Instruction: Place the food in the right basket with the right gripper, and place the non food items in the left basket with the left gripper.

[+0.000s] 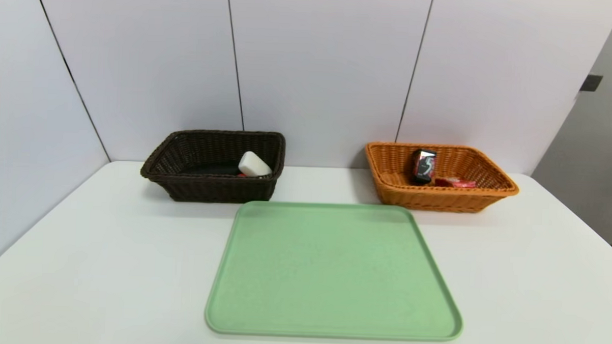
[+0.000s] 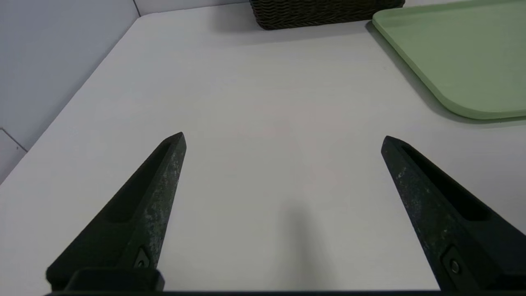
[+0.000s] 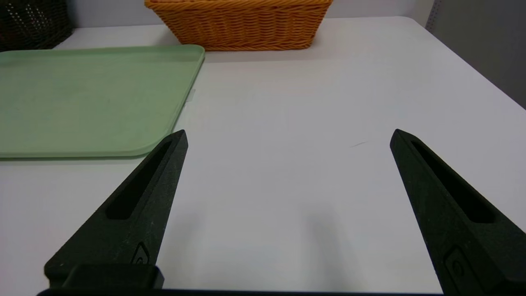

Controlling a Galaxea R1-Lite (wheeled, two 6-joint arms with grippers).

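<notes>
The dark brown left basket (image 1: 211, 189) stands at the back left and holds a white rounded block (image 1: 254, 164), a black pouch (image 1: 212, 168) and a bit of red. The orange right basket (image 1: 440, 199) at the back right holds food: a dark packet (image 1: 424, 166) standing upright and a red packet (image 1: 456, 183). Neither arm shows in the head view. My left gripper (image 2: 283, 137) hovers open over bare table, left of the tray, with nothing between its jaws. My right gripper (image 3: 289, 133) hovers open over bare table, right of the tray, also with nothing in it.
A green tray (image 1: 333, 272) lies in the middle of the white table (image 1: 104, 267) with nothing on it. Its corner (image 2: 464, 61) shows in the left wrist view and its edge (image 3: 82, 98) in the right. Grey wall panels stand behind the baskets.
</notes>
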